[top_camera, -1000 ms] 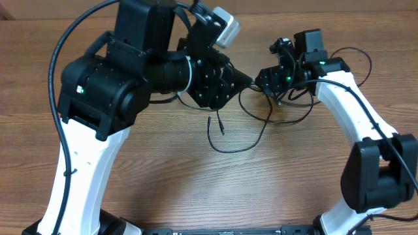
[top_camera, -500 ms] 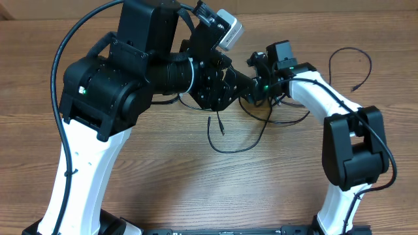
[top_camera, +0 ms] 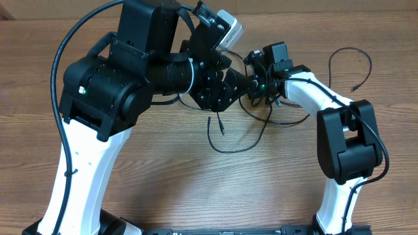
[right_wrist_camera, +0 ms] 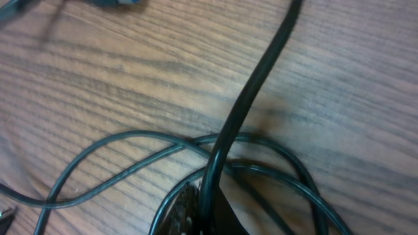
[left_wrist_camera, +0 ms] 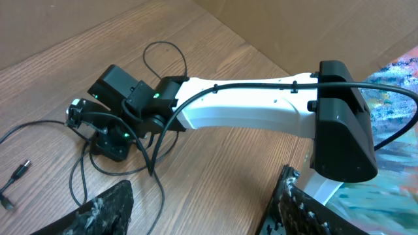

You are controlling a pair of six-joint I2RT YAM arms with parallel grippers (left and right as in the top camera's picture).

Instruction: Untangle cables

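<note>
The cables lie as thin black strands on the wooden table, tangled at centre right [top_camera: 287, 121]. One loose end with a small plug [top_camera: 221, 125] points toward the front. My right gripper [top_camera: 257, 89] is down at the tangle. In the right wrist view it [right_wrist_camera: 209, 212] is shut on one black cable [right_wrist_camera: 243, 108], which runs up and away over curved loops [right_wrist_camera: 117, 139]. My left gripper [top_camera: 243, 79] hovers just left of it, and its dark fingers [left_wrist_camera: 104, 209] stand wide apart over wood crossed by a black cable, holding nothing. From the left wrist the right gripper [left_wrist_camera: 110, 140] is seen among the strands [left_wrist_camera: 154, 163].
A separate thin loop of cable [top_camera: 369, 62] lies at the far right of the table. The bulky black left arm [top_camera: 111, 78] covers the back left. The white right arm [top_camera: 326, 98] arches over the right side. A brown wall edge [left_wrist_camera: 294, 32] borders the table.
The right arm has swung left to the tangle beside the left gripper, and its jaws have shut on a cable. The left gripper stays open and has hardly moved.
</note>
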